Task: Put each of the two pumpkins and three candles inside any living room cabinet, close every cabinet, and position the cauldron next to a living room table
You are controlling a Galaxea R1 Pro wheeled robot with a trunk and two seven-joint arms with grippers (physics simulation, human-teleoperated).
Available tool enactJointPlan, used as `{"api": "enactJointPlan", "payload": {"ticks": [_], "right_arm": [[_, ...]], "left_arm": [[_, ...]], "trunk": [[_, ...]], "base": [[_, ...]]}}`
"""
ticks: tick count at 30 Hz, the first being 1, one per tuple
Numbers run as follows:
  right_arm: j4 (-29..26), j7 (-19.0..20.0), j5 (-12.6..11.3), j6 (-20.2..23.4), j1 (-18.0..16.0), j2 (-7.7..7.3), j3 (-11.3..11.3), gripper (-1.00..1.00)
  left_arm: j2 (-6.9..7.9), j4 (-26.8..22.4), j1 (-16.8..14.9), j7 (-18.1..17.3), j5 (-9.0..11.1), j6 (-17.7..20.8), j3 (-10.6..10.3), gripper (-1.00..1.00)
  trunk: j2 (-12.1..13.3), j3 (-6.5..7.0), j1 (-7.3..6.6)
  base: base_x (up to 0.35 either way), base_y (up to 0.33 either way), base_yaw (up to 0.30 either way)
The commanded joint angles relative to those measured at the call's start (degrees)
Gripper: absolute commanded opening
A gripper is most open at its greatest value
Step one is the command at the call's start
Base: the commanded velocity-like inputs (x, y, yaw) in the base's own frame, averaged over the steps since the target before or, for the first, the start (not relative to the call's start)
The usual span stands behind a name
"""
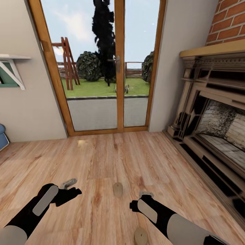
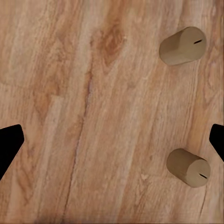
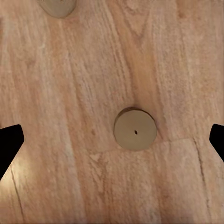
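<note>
Two beige candles stand upright on the wood floor, one point(image 1: 117, 189) between my two hands and one point(image 1: 140, 235) nearer, beside my right forearm. My left gripper point(image 1: 72, 191) hangs open above the floor; its wrist view has both candles point(image 2: 183, 45) point(image 2: 188, 167) off to one side of the open gripper point(image 2: 112, 140). My right gripper point(image 1: 136, 203) is open too. Its wrist view looks straight down on one candle point(image 3: 135, 129), which sits between the spread fingers point(image 3: 10, 142), with another candle point(image 3: 57, 6) at the frame edge. Pumpkins, cabinet, cauldron and table are out of view.
A wood-framed glass door point(image 1: 119, 68) to a garden is straight ahead. An ornate stone fireplace point(image 1: 214, 115) with brick above runs along the right. A white wall shelf point(image 1: 12, 66) and a blue object point(image 1: 2, 136) are at the left. Wood floor point(image 1: 112, 156) stretches ahead.
</note>
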Motion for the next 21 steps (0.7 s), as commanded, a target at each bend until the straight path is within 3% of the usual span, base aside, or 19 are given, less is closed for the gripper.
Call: {"api": "enactJointPlan", "payload": {"ticks": [1, 5, 9, 17, 21], "right_arm": [[-0.06, -0.38, -0.32, 0.12, -0.08, -0.03, 0.34, 1.00], [0.13, -0.32, -0.38, 0.05, -0.08, -0.03, 0.34, 1.00], [0.23, -0.30, -0.39, 0.03, -0.08, -0.03, 0.34, 1.00], [0.25, -0.30, -0.32, -0.58, -0.08, -0.03, 0.41, 1.00], [0.25, -0.30, -0.30, -0.81, -0.08, -0.03, 0.42, 1.00]], "left_arm": [[0.17, -0.60, -0.03, 0.57, 1.38, 0.26, -0.17, 1.00], [0.56, -2.34, -0.02, 0.71, 6.22, 4.87, -0.10, 1.00], [0.71, -2.63, -0.02, 0.69, 7.46, 6.30, -0.06, 1.00], [0.77, -2.45, -0.02, 0.53, 7.95, 6.68, -0.01, 1.00], [1.58, -2.47, -0.02, 0.50, 12.17, 6.82, 0.77, 1.00]], "trunk": [[-0.03, -0.06, 0.00], [-0.03, -0.06, 0.00], [-0.83, -0.42, 0.44], [-4.04, -1.85, 2.19], [-5.64, -2.57, 3.07]], "base": [[0.017, 0.016, 0.000], [0.006, 0.005, 0.000], [0.000, 0.000, 0.000], [0.000, 0.000, 0.000], [0.000, 0.000, 0.000]]}}
